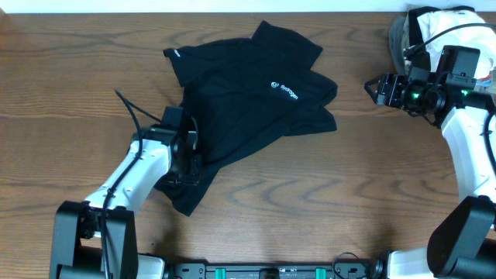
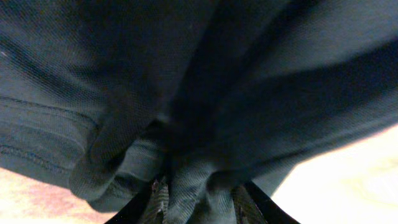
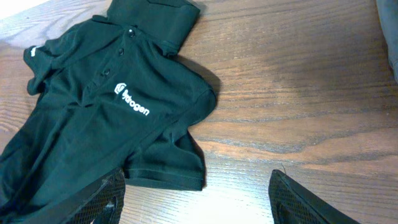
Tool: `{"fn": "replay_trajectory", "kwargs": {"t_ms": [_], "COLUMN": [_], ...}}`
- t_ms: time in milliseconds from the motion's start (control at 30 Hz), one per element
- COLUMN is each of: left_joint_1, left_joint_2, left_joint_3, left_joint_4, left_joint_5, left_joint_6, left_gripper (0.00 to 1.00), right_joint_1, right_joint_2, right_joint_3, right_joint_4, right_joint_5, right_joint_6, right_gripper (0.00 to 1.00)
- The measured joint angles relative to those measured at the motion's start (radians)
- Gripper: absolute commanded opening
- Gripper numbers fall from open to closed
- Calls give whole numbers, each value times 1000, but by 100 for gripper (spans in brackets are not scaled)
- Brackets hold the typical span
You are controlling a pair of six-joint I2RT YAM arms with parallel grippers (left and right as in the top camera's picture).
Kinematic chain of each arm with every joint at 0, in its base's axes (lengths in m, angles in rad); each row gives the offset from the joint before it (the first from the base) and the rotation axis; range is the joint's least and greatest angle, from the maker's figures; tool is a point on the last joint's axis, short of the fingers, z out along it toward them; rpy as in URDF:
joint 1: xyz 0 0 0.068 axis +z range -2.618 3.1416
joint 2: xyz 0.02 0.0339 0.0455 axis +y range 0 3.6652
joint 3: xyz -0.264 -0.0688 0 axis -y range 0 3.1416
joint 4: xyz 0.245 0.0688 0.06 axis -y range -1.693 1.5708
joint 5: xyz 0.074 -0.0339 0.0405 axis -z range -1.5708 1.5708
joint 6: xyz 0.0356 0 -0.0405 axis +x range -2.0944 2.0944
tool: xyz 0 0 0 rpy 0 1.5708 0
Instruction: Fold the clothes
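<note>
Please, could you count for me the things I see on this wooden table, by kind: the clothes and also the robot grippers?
black shirt: 1
heap of other clothes: 1
grippers: 2 (left gripper shut on the black shirt, right gripper open and empty)
Total: 4

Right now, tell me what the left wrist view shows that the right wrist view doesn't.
Only the left wrist view: a close-up of the black shirt, bunched and pinched in the left end effector.
Only the right wrist view: the shirt's white logo, its buttons, and the right end effector, open and empty above the table.
Both: the same black shirt and some of the wooden table.
</note>
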Motion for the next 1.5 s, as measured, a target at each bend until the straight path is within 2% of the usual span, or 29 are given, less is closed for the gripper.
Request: {"fn": "replay_trajectory", "kwargs": {"t_ms": [500,833,1133,1500], "left_joint_1": [5,102,107,107], "left_joint_2": [-6,-6,-6,-6], "left_joint_3": [26,26,26,-8], "left_joint_4": [-31,16,2,9], "left_joint_5": [13,-6,66,90], "left_joint_6": [5,10,105,133], "left_gripper": [36,36,46,55], "right_joint_1": [19,19,19,19], "right_joint_2": [0,0,0,0], "right_joint_3": [0,0,0,0], "right_joint_4": [-3,-7,-8,-7], "right_joint_5": [1,1,1,1], "right_joint_6": [0,0,0,0], "right_gripper": [72,72,72,72]}}
